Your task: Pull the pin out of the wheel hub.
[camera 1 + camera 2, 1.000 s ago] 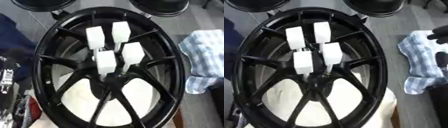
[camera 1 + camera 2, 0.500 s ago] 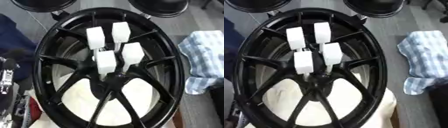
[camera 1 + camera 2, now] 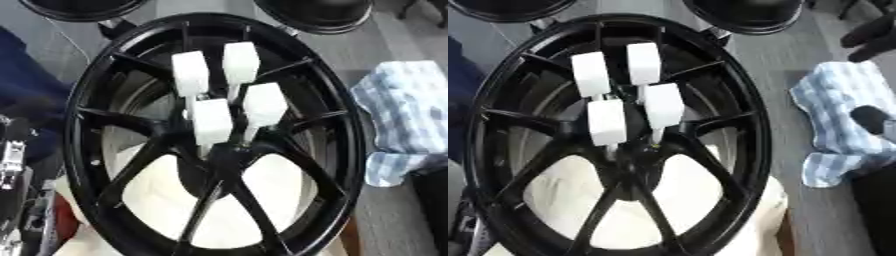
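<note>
A big glossy black multi-spoke wheel hub (image 3: 83,150) fills the middle here, lying on a cream-coloured cushion (image 3: 553,185) that shows through the near gaps between the spokes. Out to the right, on the grey floor (image 3: 780,70), lies a crumpled blue-and-white checked cloth (image 3: 407,115). At the far edge sit two more round black rims (image 3: 324,12), one to the left and one to the right.

At the hub's centre, four white block-headed pins (image 3: 213,121) stand in a tight cluster: two farther, two nearer, each on a thin stem running down toward the dark centre boss. The left near one is the closest to us, its stem dropping right into the hub's middle.

Now the robot's right hand (image 3: 874,36): dark fingers show at the far right edge in the right eye view, above the cloth, with another dark rounded shape just over the cloth itself. It is well apart from the pins, nothing touching. Whether those fingers are spread or curled, I cannot tell. On the left edge, only some silver and black hardware (image 3: 13,155) shows; no left hand is visible.
</note>
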You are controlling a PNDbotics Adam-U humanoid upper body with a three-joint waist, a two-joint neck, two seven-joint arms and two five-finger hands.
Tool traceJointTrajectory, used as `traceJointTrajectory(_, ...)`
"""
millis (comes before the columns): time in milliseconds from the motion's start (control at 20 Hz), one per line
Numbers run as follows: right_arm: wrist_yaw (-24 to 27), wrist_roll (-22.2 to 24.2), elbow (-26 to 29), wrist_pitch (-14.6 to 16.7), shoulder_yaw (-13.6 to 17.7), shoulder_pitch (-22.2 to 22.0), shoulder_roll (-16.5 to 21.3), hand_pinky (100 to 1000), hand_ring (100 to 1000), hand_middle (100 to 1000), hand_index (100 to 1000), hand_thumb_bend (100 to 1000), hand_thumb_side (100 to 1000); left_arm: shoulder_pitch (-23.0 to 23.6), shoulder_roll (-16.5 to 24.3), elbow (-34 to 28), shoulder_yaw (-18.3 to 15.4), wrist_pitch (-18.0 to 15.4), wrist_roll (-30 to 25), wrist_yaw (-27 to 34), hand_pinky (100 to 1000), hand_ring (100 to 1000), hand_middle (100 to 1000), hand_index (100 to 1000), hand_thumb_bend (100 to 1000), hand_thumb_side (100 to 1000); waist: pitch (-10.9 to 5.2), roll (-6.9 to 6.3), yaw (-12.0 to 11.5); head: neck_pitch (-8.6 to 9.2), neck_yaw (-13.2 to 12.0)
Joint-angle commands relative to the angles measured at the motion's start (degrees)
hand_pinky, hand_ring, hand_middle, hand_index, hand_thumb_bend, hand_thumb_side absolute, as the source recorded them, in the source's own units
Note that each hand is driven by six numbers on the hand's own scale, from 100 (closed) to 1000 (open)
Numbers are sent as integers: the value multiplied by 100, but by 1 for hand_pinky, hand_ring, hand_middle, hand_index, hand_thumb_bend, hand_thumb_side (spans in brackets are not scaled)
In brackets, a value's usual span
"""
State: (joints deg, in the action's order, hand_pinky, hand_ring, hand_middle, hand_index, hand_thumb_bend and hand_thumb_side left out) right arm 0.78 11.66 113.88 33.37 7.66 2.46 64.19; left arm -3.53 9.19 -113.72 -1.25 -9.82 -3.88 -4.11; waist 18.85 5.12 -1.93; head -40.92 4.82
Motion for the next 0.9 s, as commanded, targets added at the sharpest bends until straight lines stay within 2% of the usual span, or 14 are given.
traceJointTrajectory(50,-396,556,71,99,-165,224,542,812,805,771,759,410,440,8,122,-87,38,3,-47,-23,815,919,708,807,100,754,-147,14,-22,-13,68)
traceJointTrajectory(250,-586,1519,71,154,-411,564,741,815,812,759,770,390,473,20,140,-87,65,27,-89,-22,815,919,708,807,100,755,-167,48,-84,-1,127)
traceJointTrajectory(400,-458,1897,71,11,-559,752,858,813,808,756,766,389,473,28,153,-87,76,31,-108,-18,815,919,708,807,100,756,-175,65,-115,-11,162)
traceJointTrajectory(650,-238,2143,71,-248,-867,1052,989,806,802,750,759,403,458,21,163,-87,118,42,-153,-15,815,920,709,807,100,757,-168,85,-184,-12,238)
traceJointTrajectory(900,36,2006,71,-602,-1133,1483,975,805,796,744,750,397,451,5,173,-87,173,43,-226,-19,816,921,710,807,100,758,-156,114,-295,-2,333)
